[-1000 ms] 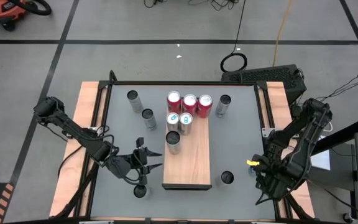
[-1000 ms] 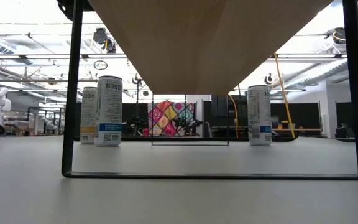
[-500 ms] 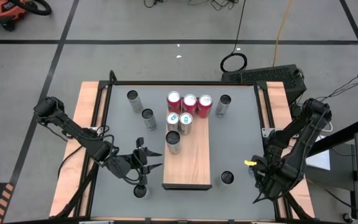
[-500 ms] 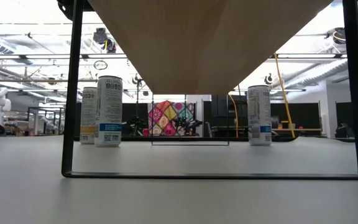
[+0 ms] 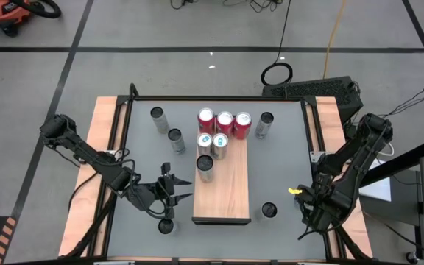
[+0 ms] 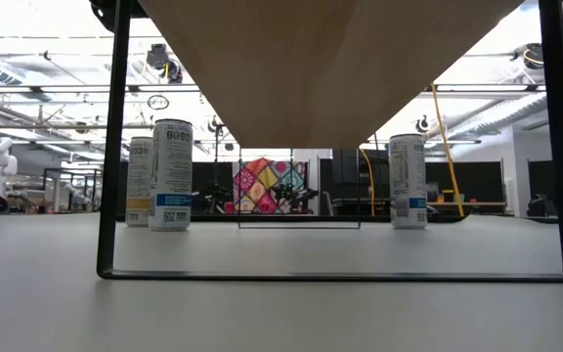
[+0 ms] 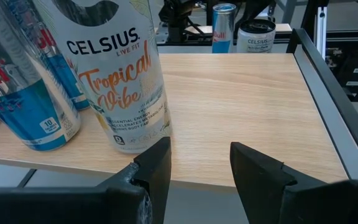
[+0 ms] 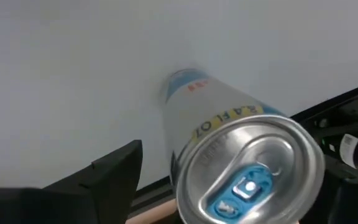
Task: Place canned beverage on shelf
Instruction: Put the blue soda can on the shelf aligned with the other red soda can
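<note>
High view: shelf (image 5: 221, 193), long wood-grain board w/ dark rim, sits mid-table; six cans crowd its far end, so near half is free for more. My left gripper (image 5: 169, 185) hovers just off shelf's left edge, empty. My right gripper (image 5: 305, 213) is at table's near-right corner by a lone can (image 5: 269, 210) on grey top. Low view: only shelf underside and black wire legs, cans upright beyond. Left wrist: fingers part-spread, nothing between, facing the smooth cylindrical Celsius can (image 7: 114, 68) on the shelf. Right wrist: jaws wide, silver-lidded can (image 8: 241, 168) just ahead, prob next pick.
</note>
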`<state>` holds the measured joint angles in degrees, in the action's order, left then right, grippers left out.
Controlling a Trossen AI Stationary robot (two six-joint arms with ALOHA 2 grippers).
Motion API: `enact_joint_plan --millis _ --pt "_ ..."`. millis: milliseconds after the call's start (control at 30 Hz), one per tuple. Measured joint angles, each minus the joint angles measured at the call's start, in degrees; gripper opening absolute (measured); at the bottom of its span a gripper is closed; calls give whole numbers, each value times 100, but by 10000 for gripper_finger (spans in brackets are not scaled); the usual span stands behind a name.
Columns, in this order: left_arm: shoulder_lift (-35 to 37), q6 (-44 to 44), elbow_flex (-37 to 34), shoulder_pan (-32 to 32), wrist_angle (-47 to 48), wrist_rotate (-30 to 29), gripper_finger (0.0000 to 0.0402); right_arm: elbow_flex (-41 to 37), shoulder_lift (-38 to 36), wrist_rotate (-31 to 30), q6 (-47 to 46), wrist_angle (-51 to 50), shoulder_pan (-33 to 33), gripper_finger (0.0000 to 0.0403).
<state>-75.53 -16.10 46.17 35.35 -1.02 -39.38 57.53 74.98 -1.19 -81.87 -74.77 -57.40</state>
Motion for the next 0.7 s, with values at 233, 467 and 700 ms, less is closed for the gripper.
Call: enact_joint_plan --millis 233,467,700 --pt "0 -1 0 0 -2 2 166 -82 -23 -2 -122 131 1 233" --pt "0 -11 0 0 -51 3 166 -24 -25 2 -125 129 3 196" --pt "0 32 0 -2 -273 4 166 776 -17 15 190 -273 162 196"
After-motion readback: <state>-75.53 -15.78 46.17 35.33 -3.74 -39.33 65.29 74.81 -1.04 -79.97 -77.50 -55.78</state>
